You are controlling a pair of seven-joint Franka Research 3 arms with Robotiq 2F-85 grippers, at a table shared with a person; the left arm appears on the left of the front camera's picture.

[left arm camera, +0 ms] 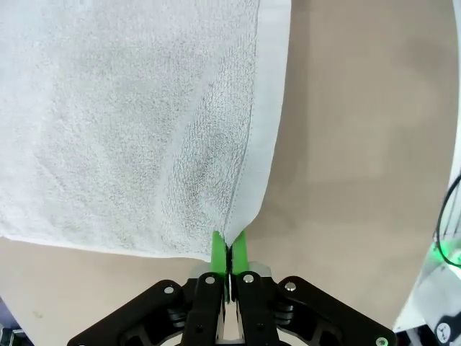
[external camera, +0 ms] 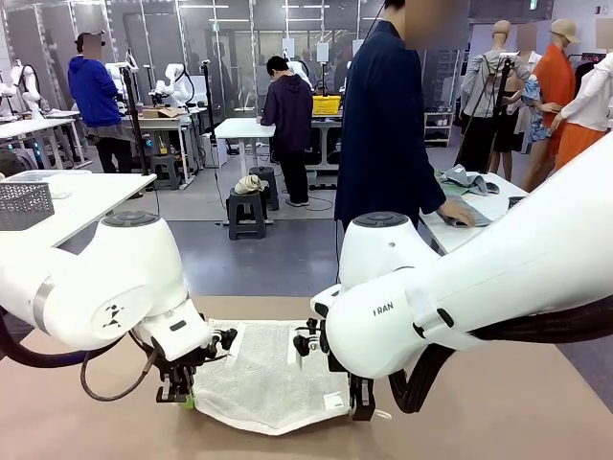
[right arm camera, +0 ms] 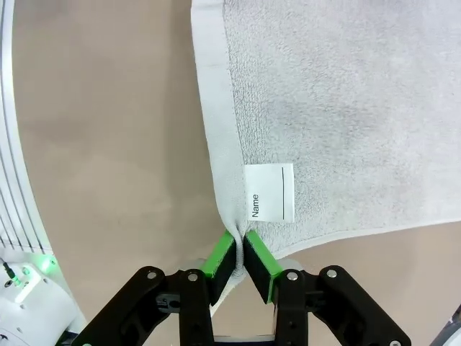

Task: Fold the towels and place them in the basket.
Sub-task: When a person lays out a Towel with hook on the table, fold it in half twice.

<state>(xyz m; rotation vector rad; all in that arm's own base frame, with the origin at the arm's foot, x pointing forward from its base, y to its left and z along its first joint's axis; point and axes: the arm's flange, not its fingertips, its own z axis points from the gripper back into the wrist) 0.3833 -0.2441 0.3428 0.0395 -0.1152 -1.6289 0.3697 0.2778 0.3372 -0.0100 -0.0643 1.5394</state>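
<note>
spread on the worktop (external camera: pixel 536 412): one cream towel (external camera: pixel 268 379). clamped on its two near corners with left tool (left arm camera: pixel 229 249) and right tool (right arm camera: pixel 238 252), both pinched tight. probably light, soft, limp; best held by the hemmed corners, lifted evenly to avoid sagging.

The surface (external camera: pixel 536 402) is a matte tan top. A cream-white terry towel (external camera: pixel 268 379) lies on it, spread open in a single layer. The towel's far edge runs straight and its near edge bows outward, and plain tan shows to the left, right and beyond it.

In the left wrist view, the towel (left arm camera: pixel 122 122) is held up off the surface at one near corner, with a soft crease running in from it. The surface (left arm camera: pixel 360 144) shows just beside the towel's hem.

In the right wrist view, the towel (right arm camera: pixel 346 108) carries a white label (right arm camera: pixel 270 192) printed "Name", just inside the hem by the other near corner. The surface (right arm camera: pixel 108 130) lies beside that hem.
</note>
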